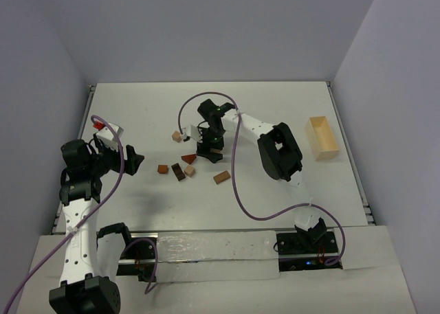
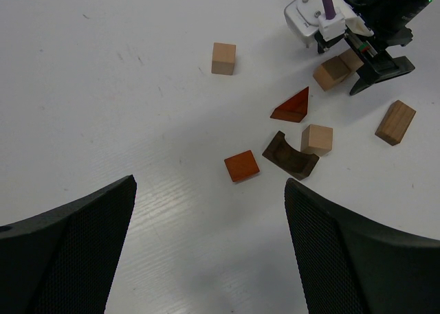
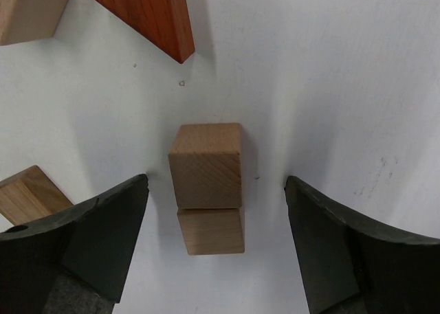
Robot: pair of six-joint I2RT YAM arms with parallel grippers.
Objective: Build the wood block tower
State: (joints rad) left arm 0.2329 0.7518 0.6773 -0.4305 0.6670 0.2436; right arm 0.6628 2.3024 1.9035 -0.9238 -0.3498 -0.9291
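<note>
— How's the tower now?
— Two tan cubes (image 3: 206,164) side by side mid-way across the table (image 1: 289,121), near the red wedge (image 3: 148,15). My right gripper (image 3: 214,187) straddles them, fingers spread, touching neither. At the left, my left gripper (image 2: 210,183) hovers wide apart.

The right hand (image 3: 216,190) straddles side-by-side tan cubes (image 3: 206,164) with gaps either side; a red wedge (image 3: 148,15) lies close ahead.
</note>
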